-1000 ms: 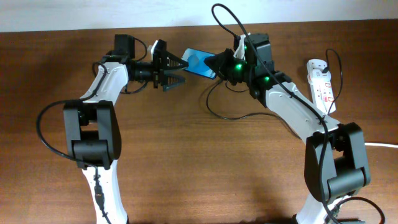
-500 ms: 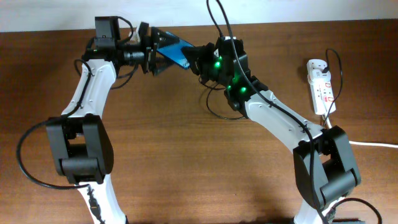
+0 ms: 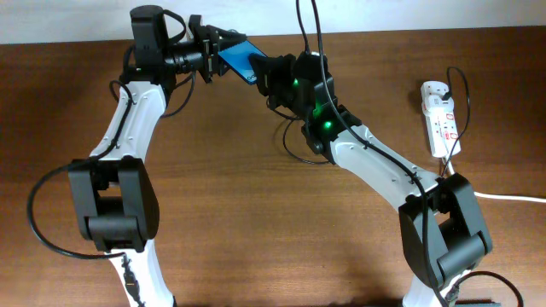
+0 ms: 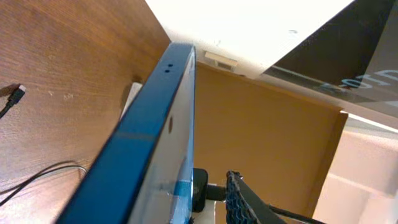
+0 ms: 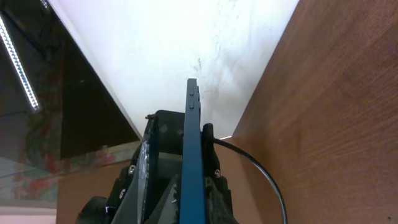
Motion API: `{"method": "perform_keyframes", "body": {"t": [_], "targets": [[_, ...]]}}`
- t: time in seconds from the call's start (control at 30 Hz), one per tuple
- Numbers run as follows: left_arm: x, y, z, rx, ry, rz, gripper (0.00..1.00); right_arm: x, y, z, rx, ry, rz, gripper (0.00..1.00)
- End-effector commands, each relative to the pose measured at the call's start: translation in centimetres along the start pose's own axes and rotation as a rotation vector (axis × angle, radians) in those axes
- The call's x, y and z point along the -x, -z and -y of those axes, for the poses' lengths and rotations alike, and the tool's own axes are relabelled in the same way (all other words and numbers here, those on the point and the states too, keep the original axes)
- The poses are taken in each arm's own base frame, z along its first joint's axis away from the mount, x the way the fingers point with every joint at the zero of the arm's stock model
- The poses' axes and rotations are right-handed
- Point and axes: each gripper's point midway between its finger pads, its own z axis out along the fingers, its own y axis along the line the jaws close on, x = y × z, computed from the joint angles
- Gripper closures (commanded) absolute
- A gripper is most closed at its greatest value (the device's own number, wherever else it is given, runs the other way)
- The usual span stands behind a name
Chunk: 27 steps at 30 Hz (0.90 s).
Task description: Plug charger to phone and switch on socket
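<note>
Blue-faced and blue-edged, the slim rectangular phone hangs in the air above the far edge of your brown wooden table, tilted and caught between the two arms. Your right gripper is closed on the phone's right end: in the right wrist view its fingers sit tight against both faces, and the phone shows edge-on between them. Your left gripper has the phone's other end between its fingers. In the left wrist view one textured black finger seems to stand a little off the phone's face, so that gripper is not yet clamped, only set around it. The small white oblong socket with red switches lies on the table well apart, on the right side, with its thick white lead running off the right edge. The charger, a thin black cable, loops just beside the socket. From overhead you cannot make out its plug tip.
</note>
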Motion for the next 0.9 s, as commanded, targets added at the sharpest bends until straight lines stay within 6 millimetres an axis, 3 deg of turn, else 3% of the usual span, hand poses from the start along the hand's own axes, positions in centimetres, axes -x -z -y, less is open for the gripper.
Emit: {"method": "perform_keyframes", "body": {"t": [0.0,0.07,0.2,0.33,0.37,0.4,0.53,0.6,0.7,0.77,0.83,0.87], "targets": [[-3.3,-0.4,2.1,-0.032,-0.083,-0.118,0.71,-2.2,-0.3,0.8,-0.025,0.061,-0.064,0.96],[-3.5,-0.4,2.1,-0.033,-0.083,-0.124,0.72,-2.2,-0.3,0.8,-0.025,0.061,-0.065,0.96],[-3.4,-0.4,2.1,-0.033,-0.083,-0.124,0.98,-2.2,-0.3,0.9,-0.025,0.08,-0.069,0.96],[-3.3,-0.4,2.1,-0.033,-0.094,-0.116,1.0,-2.2,-0.3,1.1,-0.036,0.091,-0.071,0.95],[-3.2,-0.4,2.1,-0.033,-0.109,-0.112,1.0,-2.2,-0.3,1.1,-0.035,0.118,-0.072,0.9],[-3.2,-0.4,2.1,-0.033,-0.116,-0.111,1.0,-2.2,-0.3,1.1,-0.034,0.147,-0.072,0.79],[-3.1,-0.4,2.0,-0.032,-0.161,-0.103,1.0,-1.0,-0.1,2.3,-0.081,0.265,-0.059,0.55],[-3.0,-0.5,0.8,0.002,-0.175,-0.094,1.0,0.7,0.5,2.1,-0.072,0.367,-0.096,0.52],[-3.4,-0.3,-1.0,0.045,-0.289,-0.112,1.0,6.6,3.2,3.2,-0.1,0.497,-0.185,0.48],[-3.7,-0.2,-2.7,0.09,-0.421,-0.126,1.0,12.1,6.7,5.7,-0.187,0.499,-0.207,0.47],[-3.7,-0.1,-5.5,0.205,-0.398,-0.107,1.0,14.6,9.2,9.7,-0.346,0.505,-0.21,0.42],[-3.8,-0.2,-6.6,0.257,-0.375,-0.096,1.0,14.8,9.6,11.7,-0.419,0.491,-0.213,0.41]]}}
